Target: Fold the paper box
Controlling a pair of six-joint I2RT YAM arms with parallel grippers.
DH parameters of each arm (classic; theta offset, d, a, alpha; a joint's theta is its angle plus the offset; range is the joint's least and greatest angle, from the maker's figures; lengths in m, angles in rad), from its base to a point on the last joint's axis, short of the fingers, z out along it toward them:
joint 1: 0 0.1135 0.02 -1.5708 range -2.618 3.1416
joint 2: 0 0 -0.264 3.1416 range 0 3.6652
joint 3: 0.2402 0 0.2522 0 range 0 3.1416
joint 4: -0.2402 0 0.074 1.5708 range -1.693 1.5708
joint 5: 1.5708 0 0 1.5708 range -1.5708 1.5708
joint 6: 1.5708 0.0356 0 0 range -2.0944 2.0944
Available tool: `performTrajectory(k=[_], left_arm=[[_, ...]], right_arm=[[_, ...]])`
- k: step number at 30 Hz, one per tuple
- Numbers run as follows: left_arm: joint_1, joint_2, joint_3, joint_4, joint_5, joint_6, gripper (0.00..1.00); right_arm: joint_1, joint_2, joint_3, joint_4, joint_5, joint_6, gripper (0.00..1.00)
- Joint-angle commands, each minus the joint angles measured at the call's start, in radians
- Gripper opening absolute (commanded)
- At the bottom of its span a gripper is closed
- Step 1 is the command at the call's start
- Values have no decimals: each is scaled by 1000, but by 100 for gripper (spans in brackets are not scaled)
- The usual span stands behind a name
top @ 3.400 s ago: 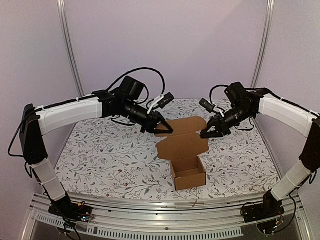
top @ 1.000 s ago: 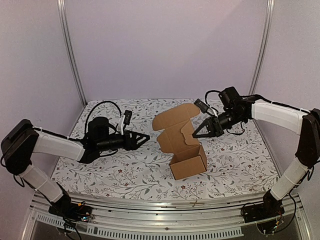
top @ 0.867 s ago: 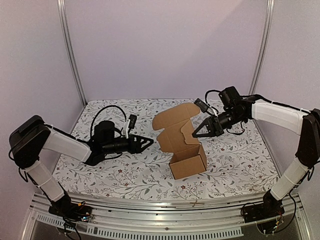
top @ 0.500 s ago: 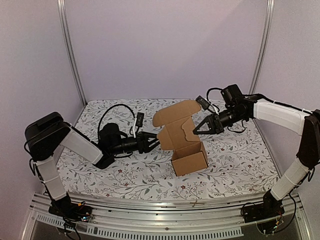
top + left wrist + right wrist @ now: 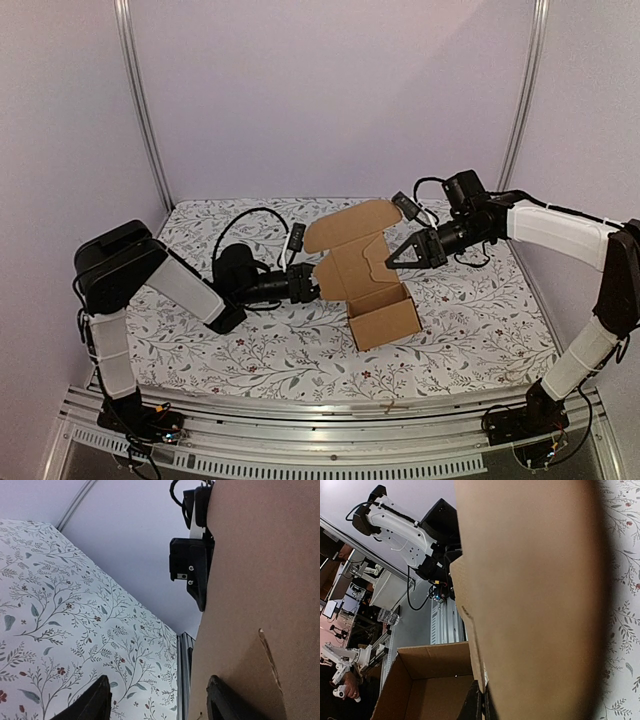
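The paper box (image 5: pixel 384 320) is brown cardboard, its open tray hanging tilted above the table with the lid (image 5: pixel 350 238) raised behind it. My right gripper (image 5: pixel 390 263) is shut on the lid's right side flap. In the right wrist view, the right gripper (image 5: pixel 482 706) pinches the flap's edge, with the lid (image 5: pixel 535 605) filling the frame and the tray (image 5: pixel 427 690) below. My left gripper (image 5: pixel 312 284) is well above the table and open at the lid's left edge. In the left wrist view, its fingers (image 5: pixel 99 702) stand wide apart, with cardboard (image 5: pixel 260 605) behind the right one.
A floral cloth (image 5: pixel 250 340) covers the table. An aluminium rail (image 5: pixel 320 415) runs along the near edge, and frame posts (image 5: pixel 140 100) stand at the back corners. The left arm's cable (image 5: pixel 250 215) loops above the cloth behind the left wrist.
My left arm has swept right above the table until its open gripper reached the lid's left edge. The right gripper closed on the flap, and the box shifted slightly right.
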Motion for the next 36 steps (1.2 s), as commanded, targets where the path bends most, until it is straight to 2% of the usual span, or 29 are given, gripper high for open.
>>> performTrajectory(k=[1, 12, 22, 25, 27, 31, 34, 36], left_arm=[[-30, 7, 37, 234, 45, -17, 66], [-28, -154, -89, 58, -19, 66, 66], [-52, -40, 38, 104, -10, 34, 65], [-49, -50, 27, 105, -18, 26, 64], [-47, -123, -11, 8, -72, 71, 60], [-59, -285, -32, -338, -198, 201, 47], [-70, -325, -22, -412, -217, 233, 49], [-70, -364, -33, -502, -287, 260, 56]], right_arm=[[-7, -12, -19, 36, 44, 29, 0], [-58, -57, -29, 48, 99, 34, 0], [-56, -55, -22, 53, 33, 46, 0], [-59, -70, -30, 52, 66, 46, 0], [-62, -87, -37, 52, 96, 45, 0], [-64, -102, -42, 54, 130, 45, 0], [-63, -92, -34, 61, 146, 51, 0], [-67, -83, -16, 58, 103, 50, 0]])
